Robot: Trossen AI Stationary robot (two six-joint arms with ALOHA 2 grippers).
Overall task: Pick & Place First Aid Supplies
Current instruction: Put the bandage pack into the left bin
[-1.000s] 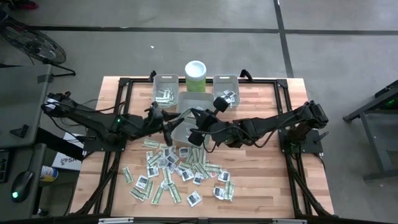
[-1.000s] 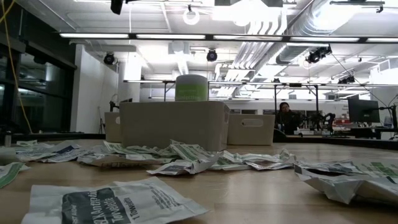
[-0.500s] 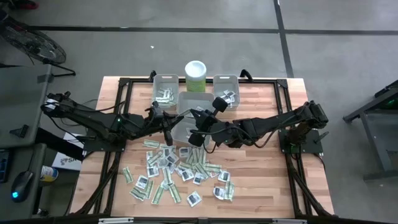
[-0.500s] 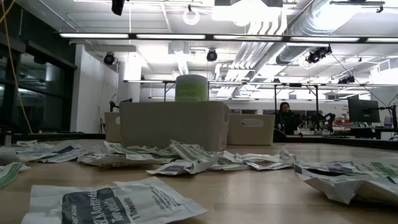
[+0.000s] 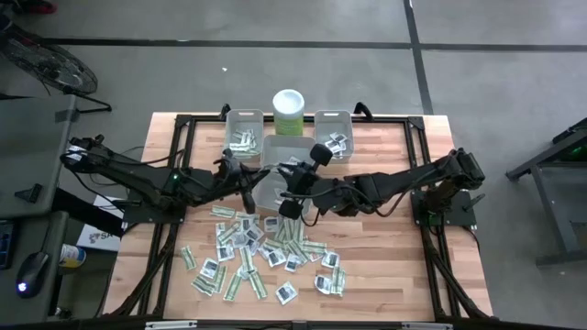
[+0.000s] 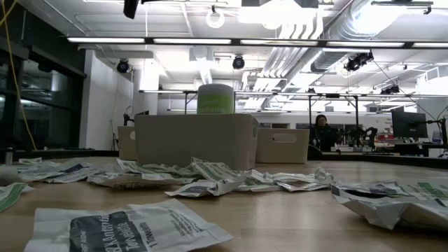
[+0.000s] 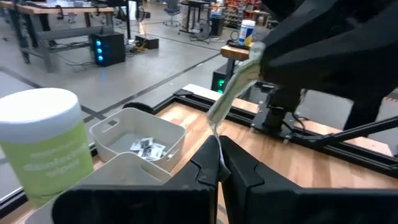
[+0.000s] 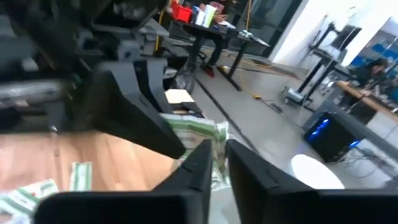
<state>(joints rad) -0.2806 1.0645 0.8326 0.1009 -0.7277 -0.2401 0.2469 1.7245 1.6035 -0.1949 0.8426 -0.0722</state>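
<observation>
left gripper (image 7: 219, 163) is clamped on one end of a green-white strip (image 7: 231, 92) above the middle bin (image 5: 275, 147); right gripper (image 8: 217, 163) is opening to let go of its other end. a handover, i judge: next, left can carry it.
</observation>
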